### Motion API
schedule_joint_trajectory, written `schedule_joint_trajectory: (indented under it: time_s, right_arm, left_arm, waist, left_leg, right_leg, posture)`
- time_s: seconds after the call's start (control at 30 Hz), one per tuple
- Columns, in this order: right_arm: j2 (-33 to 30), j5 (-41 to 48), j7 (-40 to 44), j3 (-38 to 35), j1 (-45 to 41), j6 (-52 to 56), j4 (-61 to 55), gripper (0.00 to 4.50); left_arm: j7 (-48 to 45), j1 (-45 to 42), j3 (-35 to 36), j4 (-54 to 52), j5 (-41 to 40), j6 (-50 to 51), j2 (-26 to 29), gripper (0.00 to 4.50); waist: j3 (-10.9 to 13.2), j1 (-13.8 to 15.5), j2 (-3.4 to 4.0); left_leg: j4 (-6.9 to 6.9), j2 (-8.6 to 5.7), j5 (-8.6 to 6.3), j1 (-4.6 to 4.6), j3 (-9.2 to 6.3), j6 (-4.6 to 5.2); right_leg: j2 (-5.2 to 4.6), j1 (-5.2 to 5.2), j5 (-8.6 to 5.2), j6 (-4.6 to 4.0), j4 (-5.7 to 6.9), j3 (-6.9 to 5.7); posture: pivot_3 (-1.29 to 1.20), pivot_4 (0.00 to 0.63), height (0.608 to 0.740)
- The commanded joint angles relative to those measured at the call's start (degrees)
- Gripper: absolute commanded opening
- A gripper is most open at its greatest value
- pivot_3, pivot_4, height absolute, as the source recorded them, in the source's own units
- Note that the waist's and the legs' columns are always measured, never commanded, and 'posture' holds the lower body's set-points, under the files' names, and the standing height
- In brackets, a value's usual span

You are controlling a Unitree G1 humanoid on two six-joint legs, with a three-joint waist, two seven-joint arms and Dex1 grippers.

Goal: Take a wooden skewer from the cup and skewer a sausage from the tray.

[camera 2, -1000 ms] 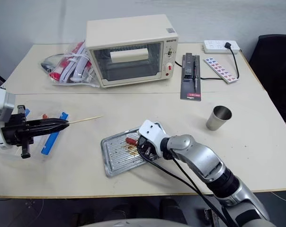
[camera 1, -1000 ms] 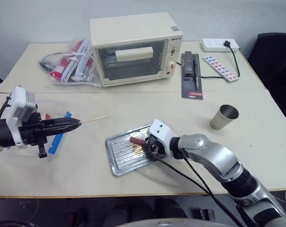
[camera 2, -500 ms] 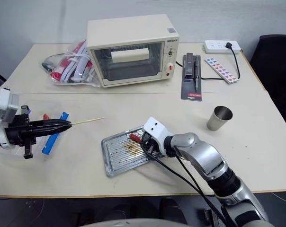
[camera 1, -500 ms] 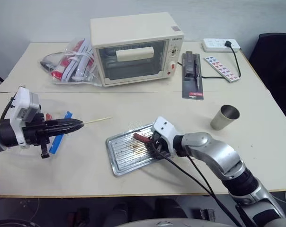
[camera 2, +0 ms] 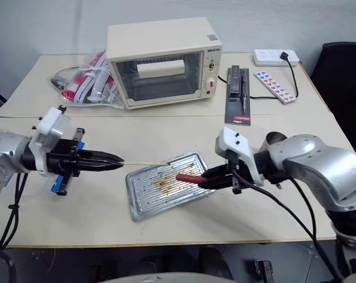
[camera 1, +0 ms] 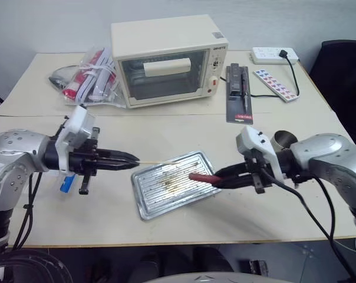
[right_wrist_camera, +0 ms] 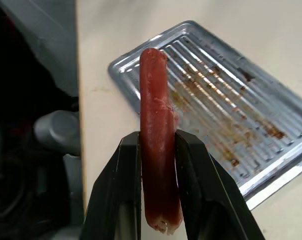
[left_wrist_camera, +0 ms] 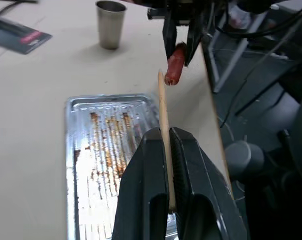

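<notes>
My left gripper [camera 1: 134,160] is shut on the wooden skewer [left_wrist_camera: 163,105], a thin pale stick pointing right over the far edge of the tray [camera 1: 144,207]. My right gripper [camera 1: 217,179] is shut on the dark red sausage [camera 1: 198,176] and holds it level above the tray's right end, its free end turned toward the skewer. A short gap shows between the skewer's tip and the sausage [left_wrist_camera: 175,65]. The silver tray [left_wrist_camera: 107,107] has a ribbed, grease-stained bottom. The grey cup [camera 1: 284,140] stands upright behind my right hand.
A cream toaster oven [camera 1: 169,59] stands at the back with a plastic bag of red packets [camera 1: 89,76] to its left. A black flat pack [camera 1: 238,94], a card [camera 1: 274,84] and a power strip [camera 1: 274,55] lie at the back right. A blue strip [camera 1: 66,181] lies under my left arm.
My right gripper has lifted the sausage out of the tray and drawn it rightward. My left gripper has carried the skewer right, toward the tray.
</notes>
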Motion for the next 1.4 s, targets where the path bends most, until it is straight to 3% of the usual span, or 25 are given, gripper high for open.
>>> schedule_joint_trajectory:
  time_s: [0.03, 0.6, 0.87, 1.4]
  right_arm:
    - [-0.97, 3.69, -1.42, -3.35, 0.67, 1.76, -3.53, 0.96]
    - [-2.6, 6.43, -4.89, -7.06, 5.44, 0.78, -4.89, 0.96]
    - [-2.72, 6.78, -5.93, -7.19, 5.28, 0.72, -4.42, 0.96]
    - [-3.91, 6.89, -5.52, -6.85, 6.35, -0.55, -4.4, 0.96]
  left_arm:
    - [-1.14, -2.24, -1.36, -0.71, 0.22, -1.11, -1.58, 0.0]
    - [-3.44, -1.62, -0.97, 1.06, 2.5, -2.81, -1.33, 0.0]
    - [0.39, 3.01, -0.11, -4.97, 0.67, -1.7, -3.36, 0.0]
    - [-0.23, 0.85, 0.84, -2.05, 1.73, -1.88, -1.99, 0.0]
  waist:
    - [0.0, 0.16, 0.0]
    - [0.0, 0.15, 0.0]
    - [0.0, 0.18, 0.0]
    - [0.01, 0.33, -0.01]
  left_leg:
    - [0.03, -0.01, 0.0, 0.0, 0.0, 0.0]
    - [0.09, -0.02, 0.0, 0.0, 0.01, 0.0]
    - [0.08, -0.01, 0.0, 0.0, 0.01, 0.0]
    - [0.13, -0.01, 0.0, 0.01, 0.0, 0.0]
  right_leg:
    - [0.0, 0.01, 0.0, 0.0, 0.0, 0.0]
    - [-0.02, 0.01, 0.0, 0.0, -0.02, 0.01]
    - [-0.02, 0.01, 0.0, 0.0, 0.0, 0.02]
    - [-0.02, 0.02, 0.0, 0.0, -0.03, 0.0]
  posture:
    - [0.0, 0.15, 0.74]
    - [0.0, 0.15, 0.74]
    - [0.0, 0.15, 0.74]
    - [0.0, 0.15, 0.74]
